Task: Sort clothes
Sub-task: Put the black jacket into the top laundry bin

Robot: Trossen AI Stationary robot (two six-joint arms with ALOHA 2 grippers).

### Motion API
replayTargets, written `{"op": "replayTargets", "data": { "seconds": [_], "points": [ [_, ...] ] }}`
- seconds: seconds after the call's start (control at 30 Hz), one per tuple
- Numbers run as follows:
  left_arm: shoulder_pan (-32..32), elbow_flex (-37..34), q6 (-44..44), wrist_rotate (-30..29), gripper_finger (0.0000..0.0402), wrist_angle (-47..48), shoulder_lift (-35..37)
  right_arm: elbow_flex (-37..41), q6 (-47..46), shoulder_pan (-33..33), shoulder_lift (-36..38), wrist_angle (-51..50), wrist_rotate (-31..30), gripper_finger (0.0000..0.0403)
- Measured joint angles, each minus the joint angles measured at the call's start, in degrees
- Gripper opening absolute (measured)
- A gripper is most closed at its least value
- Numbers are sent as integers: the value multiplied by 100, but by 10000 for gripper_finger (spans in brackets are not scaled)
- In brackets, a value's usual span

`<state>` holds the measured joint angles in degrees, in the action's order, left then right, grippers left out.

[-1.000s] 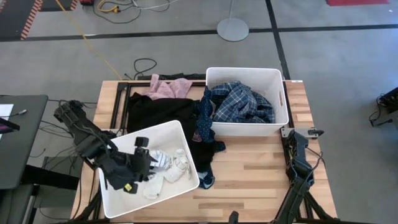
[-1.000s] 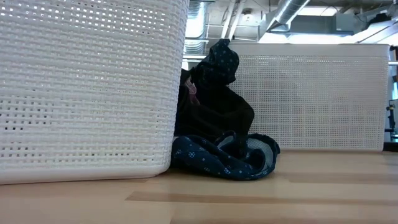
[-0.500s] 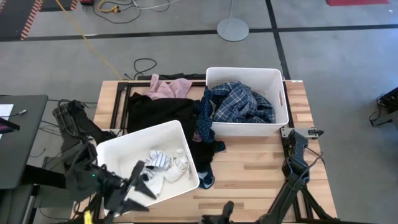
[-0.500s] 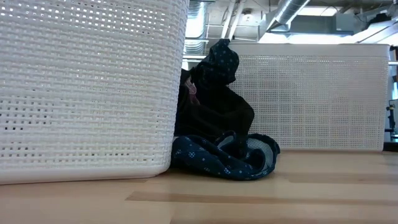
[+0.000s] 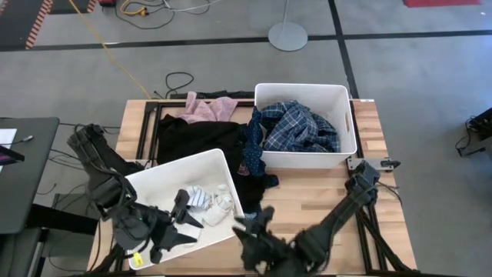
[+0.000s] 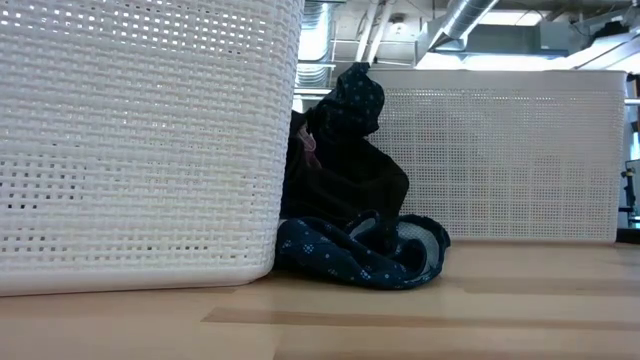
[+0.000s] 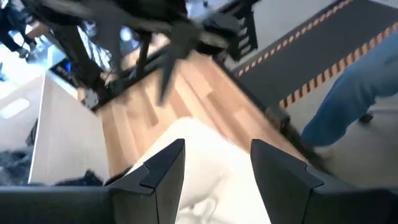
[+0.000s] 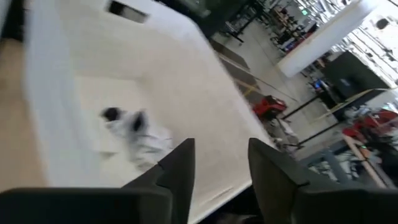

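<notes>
Both claws stand parted and empty: left claw (image 5: 178,225) over the socks (image 5: 201,206), right claw (image 5: 254,225) nearby; next, grab another garment.

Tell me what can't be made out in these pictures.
- Low view: the near bin hides the socks inside it.
- High view: the plaid shirt covers whatever lies under it in the far bin.
- Right wrist view: motion blur smears the sock details.
</notes>
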<state>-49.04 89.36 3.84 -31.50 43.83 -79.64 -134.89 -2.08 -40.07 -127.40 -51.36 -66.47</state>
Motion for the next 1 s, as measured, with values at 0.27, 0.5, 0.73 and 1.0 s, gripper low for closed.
{"op": "replayTargets", "data": {
  "seconds": [0.27, 0.5, 0.73, 1.0],
  "points": [
    [203, -495, -2, -1, 179, 190, 201, 0, 231, 762, 610, -1023, 308, 208],
    [620, -1227, 29, -71, 179, -278, 864, 0, 524, 1511, 1069, -1289, 1302, 210],
    [1086, -1926, -176, -106, 179, -602, 1633, -4, 676, 1853, 1218, -1700, 1735, 210],
    [1675, -2142, -343, -964, 179, -616, 2241, -4, 325, 2029, 1240, -2740, 2018, 210]
  ]
}}
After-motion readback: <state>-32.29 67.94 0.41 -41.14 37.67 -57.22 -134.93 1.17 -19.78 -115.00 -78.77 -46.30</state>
